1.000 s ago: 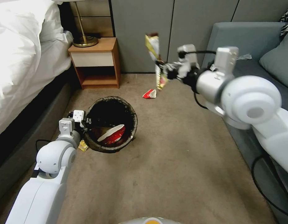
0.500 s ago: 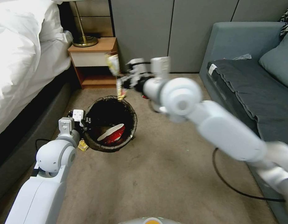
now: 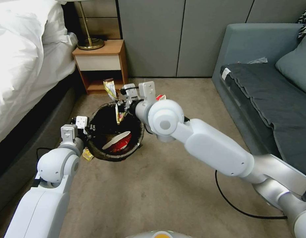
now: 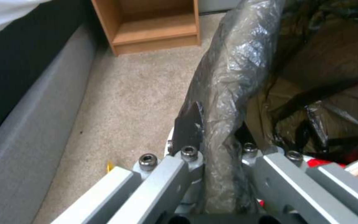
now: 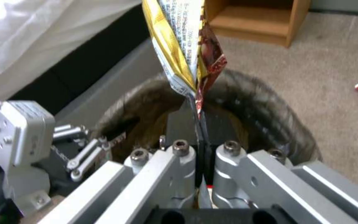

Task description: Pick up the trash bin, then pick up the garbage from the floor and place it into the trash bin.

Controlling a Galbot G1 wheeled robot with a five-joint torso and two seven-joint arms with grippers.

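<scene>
Even indoor light, bedding [image 3: 17, 49] blown out white – glare, wrist views soft, bin interior dark

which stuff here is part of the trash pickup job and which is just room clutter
Job: trash bin, rim held by left end effector; yellow snack wrapper pinched in right end effector over the bin; red-and-white cup inside; red cup scrap and yellow scrap on the floor.

Lying about: nightstand, lamp, bed, sofa, black cable.
</scene>
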